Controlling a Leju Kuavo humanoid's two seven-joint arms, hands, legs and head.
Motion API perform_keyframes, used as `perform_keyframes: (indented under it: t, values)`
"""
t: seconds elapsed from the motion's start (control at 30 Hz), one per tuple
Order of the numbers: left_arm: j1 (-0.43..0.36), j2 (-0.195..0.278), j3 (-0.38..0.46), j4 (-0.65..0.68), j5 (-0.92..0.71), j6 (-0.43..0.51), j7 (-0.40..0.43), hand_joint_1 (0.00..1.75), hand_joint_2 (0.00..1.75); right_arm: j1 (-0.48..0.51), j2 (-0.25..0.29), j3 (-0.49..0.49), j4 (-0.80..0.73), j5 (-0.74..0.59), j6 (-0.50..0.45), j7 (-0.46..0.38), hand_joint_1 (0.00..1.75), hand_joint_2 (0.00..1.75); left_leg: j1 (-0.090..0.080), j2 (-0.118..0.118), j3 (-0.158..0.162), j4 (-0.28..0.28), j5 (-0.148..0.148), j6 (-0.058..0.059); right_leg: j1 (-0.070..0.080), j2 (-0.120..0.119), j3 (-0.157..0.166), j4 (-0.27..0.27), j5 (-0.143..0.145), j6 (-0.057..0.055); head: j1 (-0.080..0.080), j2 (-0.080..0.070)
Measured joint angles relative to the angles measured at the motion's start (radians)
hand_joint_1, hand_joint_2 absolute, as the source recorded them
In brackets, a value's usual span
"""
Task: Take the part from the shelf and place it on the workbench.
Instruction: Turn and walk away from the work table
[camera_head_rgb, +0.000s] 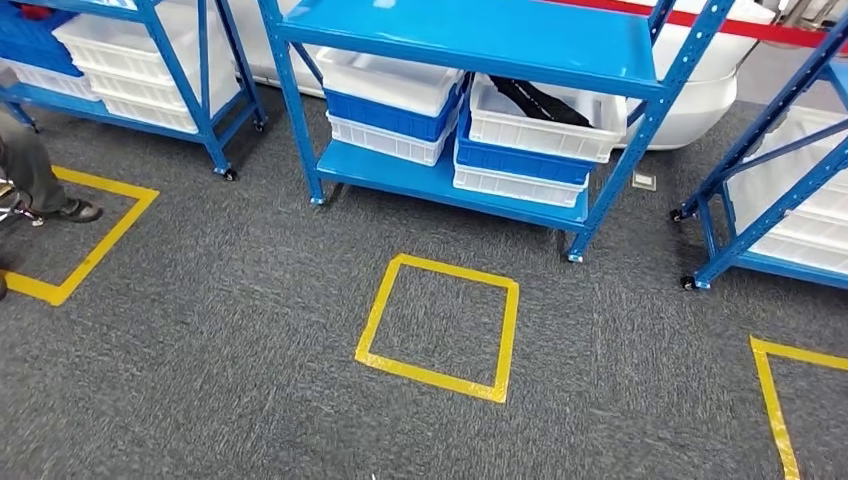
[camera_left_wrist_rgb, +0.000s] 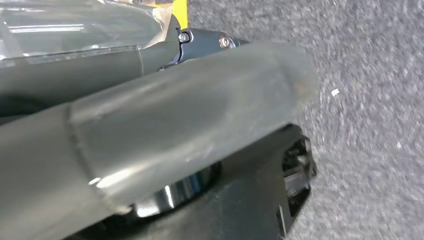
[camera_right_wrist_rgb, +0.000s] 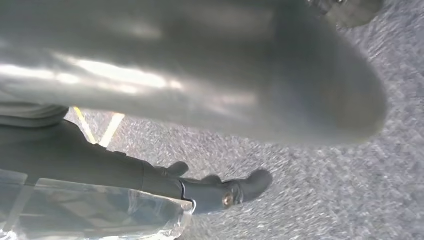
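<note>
Shelving fills the top of your head view: a blue metal shelf unit on castors (camera_head_rgb: 470, 45) stands straight ahead on grey carpet (camera_head_rgb: 220, 330). On its lower deck you see stacked white and blue plastic crates; the white crate on top of the right stack (camera_head_rgb: 545, 125) has a long black part (camera_head_rgb: 540, 100) lying inside it, tilted, one end toward the crate's back left. The left stack of white and blue crates (camera_head_rgb: 390, 105) sits just beside it. A yellow tape square (camera_head_rgb: 440, 325) is marked on the carpet in front of that unit. A second blue rack w/ white crates (camera_head_rgb: 140, 60) stands at upper left, a third blue rack (camera_head_rgb: 790, 190) at right. At the left edge, a person's leg and dark shoe (camera_head_rgb: 75, 210) are inside another yellow tape outline (camera_head_rgb: 95, 245).

Left hand (camera_left_wrist_rgb: 165, 130): in the wrist view you get a blurred thick grey thumb close to the lens, over carpet; can't tell whether the fingers are apart or together. Right hand (camera_right_wrist_rgb: 210, 80): same, a blurred grey thumb w/ dark fingers (camera_right_wrist_rgb: 235, 190) below it, carpet and yellow tape behind; can't tell its state either.
</note>
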Motion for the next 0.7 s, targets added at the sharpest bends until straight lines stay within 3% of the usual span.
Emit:
perform_keyframes:
  t: [0.07,0.17,0.2,0.23,0.27,0.3,0.37,0.4,0.43,0.5,0.57,0.63,0.7]
  values:
    - [0.000,0.000,0.000,0.000,0.001,0.000,0.000,0.00,0.00,-0.002,0.001,0.000,0.000,0.000,0.003,0.000,0.00,0.00,-0.006,0.001,0.025,-0.003,0.018,0.021,-0.002,-0.001,-0.037,0.080,-0.024,-0.004,0.005,0.000]
    - [-0.002,0.000,0.000,0.000,0.004,0.000,0.000,0.00,0.00,-0.001,0.002,0.000,0.000,0.000,0.008,0.000,0.00,0.00,-0.020,-0.002,0.039,-0.003,0.001,0.035,0.004,-0.001,-0.169,0.267,-0.098,-0.017,0.009,0.000]
    - [-0.002,0.000,0.000,0.000,0.004,0.000,0.000,0.00,0.00,0.001,0.002,-0.001,0.000,-0.001,0.010,0.000,0.00,0.00,-0.026,-0.006,0.047,-0.003,-0.008,0.038,0.009,-0.001,-0.201,0.292,-0.119,-0.020,0.009,0.000]
    - [-0.001,0.000,0.000,0.000,0.005,-0.001,0.000,0.00,0.00,0.003,0.002,-0.002,0.000,-0.002,0.011,0.001,0.00,0.00,-0.032,-0.009,0.057,-0.003,-0.016,0.040,0.015,0.000,-0.210,0.274,-0.119,-0.020,0.009,0.000]
    - [0.000,0.000,0.000,0.000,0.006,-0.002,-0.001,0.00,0.00,0.004,0.001,-0.002,0.000,-0.002,0.012,0.001,0.00,0.00,-0.038,-0.011,0.069,-0.003,-0.026,0.042,0.022,-0.001,-0.204,0.223,-0.096,-0.019,0.010,0.000]
    - [0.000,-0.001,0.000,0.000,0.007,-0.005,-0.002,0.00,0.00,0.004,0.000,-0.004,0.000,-0.002,0.012,0.001,0.00,0.00,-0.043,-0.013,0.078,-0.004,-0.036,0.044,0.031,-0.001,-0.191,0.155,-0.050,-0.021,0.010,0.000]
    - [-0.001,-0.004,0.000,0.001,0.008,-0.010,-0.005,0.00,0.00,0.005,-0.004,-0.007,0.000,0.000,0.014,0.001,0.00,0.00,-0.050,-0.016,0.098,-0.005,-0.056,0.042,0.047,-0.001,-0.167,0.049,0.035,-0.039,0.006,0.000]
    - [-0.001,-0.006,0.000,0.001,0.009,-0.012,-0.006,0.00,0.00,0.004,-0.005,-0.008,0.000,0.001,0.015,0.001,0.00,0.00,-0.051,-0.017,0.106,-0.005,-0.062,0.038,0.054,-0.001,-0.160,0.025,0.058,-0.052,0.004,0.000]
    - [-0.001,-0.007,0.001,0.001,0.009,-0.011,-0.007,0.00,0.00,0.004,-0.006,-0.009,0.000,0.003,0.017,0.001,0.00,0.00,-0.051,-0.018,0.116,-0.003,-0.062,0.033,0.056,-0.001,-0.153,0.016,0.063,-0.065,0.003,0.000]
    - [-0.001,-0.008,0.001,0.001,0.009,-0.009,-0.007,0.00,0.00,0.002,-0.005,-0.011,0.000,0.005,0.019,0.002,0.00,0.00,-0.050,-0.016,0.122,0.012,-0.058,0.023,0.046,0.001,-0.119,-0.007,0.066,-0.086,0.005,0.000]
    - [-0.002,-0.008,0.000,0.001,0.009,-0.005,-0.008,0.00,0.00,-0.001,-0.005,-0.014,0.000,0.007,0.023,0.002,0.00,0.00,-0.047,-0.013,0.092,0.077,-0.068,0.016,0.029,0.002,-0.083,-0.022,0.064,-0.100,0.004,0.000]
    - [-0.003,-0.007,0.000,0.001,0.009,-0.002,-0.009,0.00,0.00,-0.005,-0.005,-0.015,0.000,0.008,0.026,0.002,0.00,0.00,-0.039,-0.013,0.010,0.197,-0.105,0.004,0.024,0.003,-0.063,-0.027,0.052,-0.108,0.002,0.000]
    - [-0.002,-0.005,0.001,0.001,0.009,-0.002,-0.009,0.00,0.00,-0.005,-0.002,-0.016,0.000,0.008,0.028,0.002,0.00,0.00,-0.026,-0.012,-0.074,0.281,-0.164,-0.015,0.018,0.006,-0.044,-0.027,0.033,-0.105,0.002,0.000]
